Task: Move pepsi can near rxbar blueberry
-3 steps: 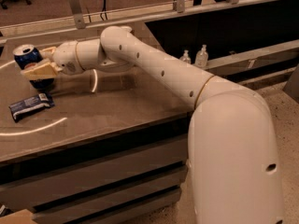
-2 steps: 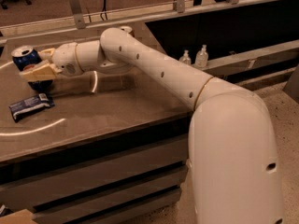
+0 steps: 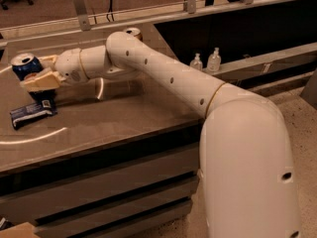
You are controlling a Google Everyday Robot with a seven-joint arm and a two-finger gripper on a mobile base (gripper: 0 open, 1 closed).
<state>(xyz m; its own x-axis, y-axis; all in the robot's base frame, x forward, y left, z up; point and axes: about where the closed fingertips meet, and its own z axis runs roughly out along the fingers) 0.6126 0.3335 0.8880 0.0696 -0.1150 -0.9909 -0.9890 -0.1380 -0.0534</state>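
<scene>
The pepsi can (image 3: 25, 65), dark blue with a silver top, is at the far left of the table, between the tan fingers (image 3: 41, 80) of my gripper (image 3: 33, 72). The gripper is opening around the can, one finger in front of it and one behind. The can is tilted a little. The rxbar blueberry (image 3: 31, 113), a flat dark blue wrapper with white patches, lies on the table just below the can and the gripper. The can's middle is hidden behind the front finger.
A gold can (image 3: 132, 32) stands at the table's back, partly hidden behind my arm. Two small clear bottles (image 3: 205, 61) stand on a ledge to the right. The table (image 3: 124, 118) has its front edge near the bar. A railing runs along the back.
The gripper with the pepsi can has shifted slightly left and down, closer to the rxbar. The bar has not moved.
</scene>
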